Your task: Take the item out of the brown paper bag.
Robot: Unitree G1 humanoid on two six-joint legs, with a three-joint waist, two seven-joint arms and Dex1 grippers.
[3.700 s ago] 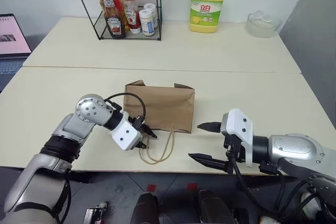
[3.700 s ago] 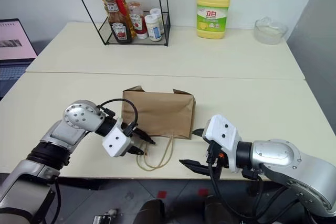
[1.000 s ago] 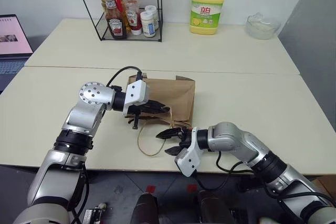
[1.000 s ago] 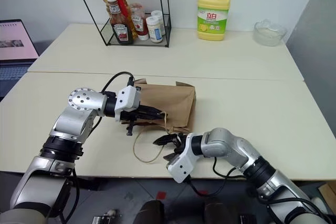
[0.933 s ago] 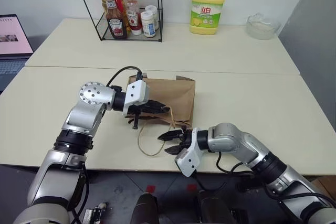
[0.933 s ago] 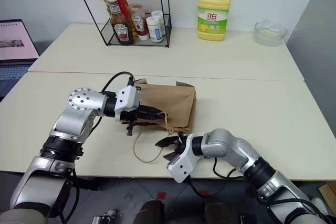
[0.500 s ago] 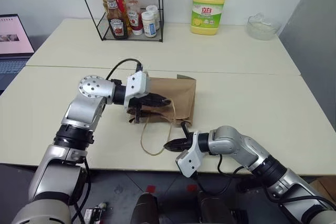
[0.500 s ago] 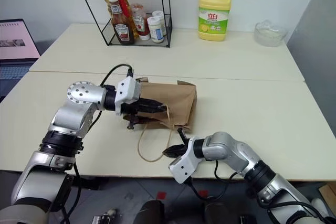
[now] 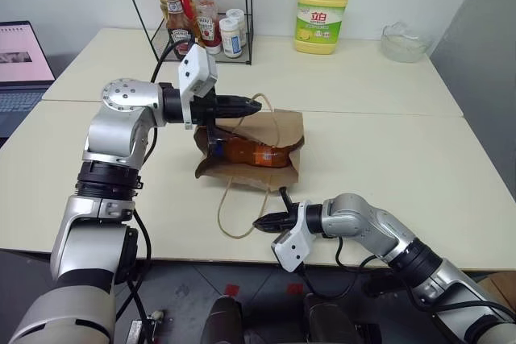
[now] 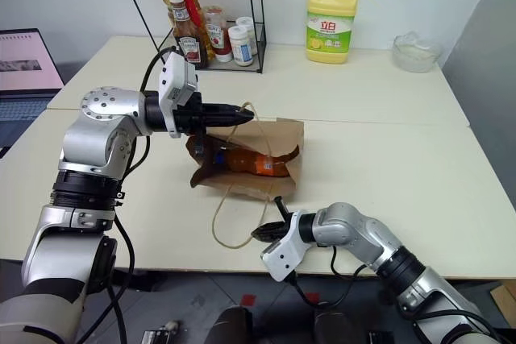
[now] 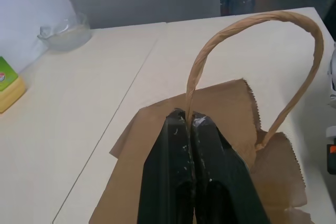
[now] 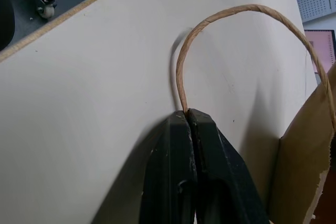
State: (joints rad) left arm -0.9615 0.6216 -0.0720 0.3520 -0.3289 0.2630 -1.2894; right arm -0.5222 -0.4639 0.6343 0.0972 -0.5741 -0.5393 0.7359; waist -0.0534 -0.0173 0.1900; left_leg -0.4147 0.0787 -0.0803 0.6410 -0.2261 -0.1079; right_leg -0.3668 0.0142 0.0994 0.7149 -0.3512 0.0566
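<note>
Most of the item, a clear plastic bottle of orange drink, is tucked inside the brown paper bag; its capped end at the left is in shadow and hard to make out, and only a strip of its label shows. The bag is matte, creased kraft paper with a saw-toothed edge, lying on the pale, smooth counter with its mouth pulled open towards the near side.

The left tool is clenched on the far handle, a thin loop of twisted tan cord, and holds it lifted above the bag. The right tool is pinched tight on the near handle, down at the near edge of the counter; that cord trails loosely across the surface.

At the far left stands a black wire rack with sauce bottles, cut off by the frame. Further right are a yellow detergent jug and a clear glass bowl.
</note>
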